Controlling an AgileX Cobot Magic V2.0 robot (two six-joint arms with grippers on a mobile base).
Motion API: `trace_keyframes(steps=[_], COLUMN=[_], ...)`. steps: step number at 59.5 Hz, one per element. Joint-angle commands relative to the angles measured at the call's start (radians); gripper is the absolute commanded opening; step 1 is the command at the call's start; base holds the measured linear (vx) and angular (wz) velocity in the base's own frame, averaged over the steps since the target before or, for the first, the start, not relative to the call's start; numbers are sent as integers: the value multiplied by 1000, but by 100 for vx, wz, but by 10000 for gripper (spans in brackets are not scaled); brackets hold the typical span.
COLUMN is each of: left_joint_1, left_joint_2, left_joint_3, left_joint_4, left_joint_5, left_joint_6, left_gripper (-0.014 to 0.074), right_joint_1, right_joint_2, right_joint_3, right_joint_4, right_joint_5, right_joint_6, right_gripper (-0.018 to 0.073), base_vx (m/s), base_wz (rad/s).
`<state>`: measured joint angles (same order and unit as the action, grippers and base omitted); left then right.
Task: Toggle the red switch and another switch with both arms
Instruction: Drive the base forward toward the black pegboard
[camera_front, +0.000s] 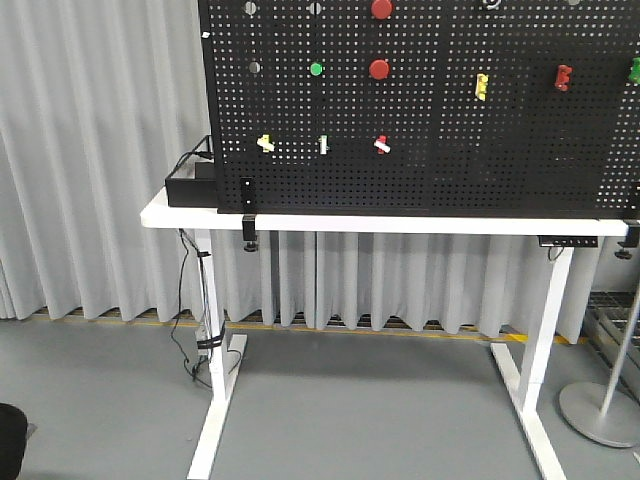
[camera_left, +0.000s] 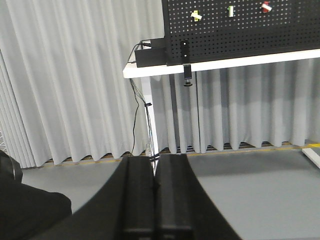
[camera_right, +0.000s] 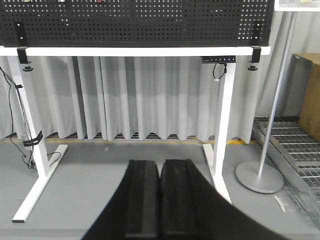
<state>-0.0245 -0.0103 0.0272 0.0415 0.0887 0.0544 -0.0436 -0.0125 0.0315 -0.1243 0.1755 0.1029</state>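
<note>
Red switch sits untouched; left hand, right hand seemingly closed.

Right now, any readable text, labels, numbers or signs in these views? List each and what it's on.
None readable.
The pegboard and the red switch show no lettering.
A small pale mark on the black clamp at the board's lower left corner is too small to read.

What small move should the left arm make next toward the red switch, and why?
Probably lift and advance the left gripper toward the red switch. The gripper is shut and hangs low, well short of the pegboard, while the switch sits high, at the top of the left wrist view.
</note>
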Motion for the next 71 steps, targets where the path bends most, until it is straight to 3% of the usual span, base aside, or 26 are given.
trace_keyframes(steps=[1,71], left_joint_1=[0,0], left_joint_2=[-9,-9], left_joint_3=[18,18], left_joint_4=[-10,-10], left_joint_5=[-79,-79], left_joint_6=[-11,-11], left_gripper=[2,2], right_joint_1=[-7,-7], right_joint_2=[-9,-9], right_joint_3=[5,5], right_joint_4=[-9,-9], right_joint_5=[-80,-83], right_joint_6=[-8,-8], right_gripper=[-6,-6], base_vx=[17,27], base_wz=[0,-4])
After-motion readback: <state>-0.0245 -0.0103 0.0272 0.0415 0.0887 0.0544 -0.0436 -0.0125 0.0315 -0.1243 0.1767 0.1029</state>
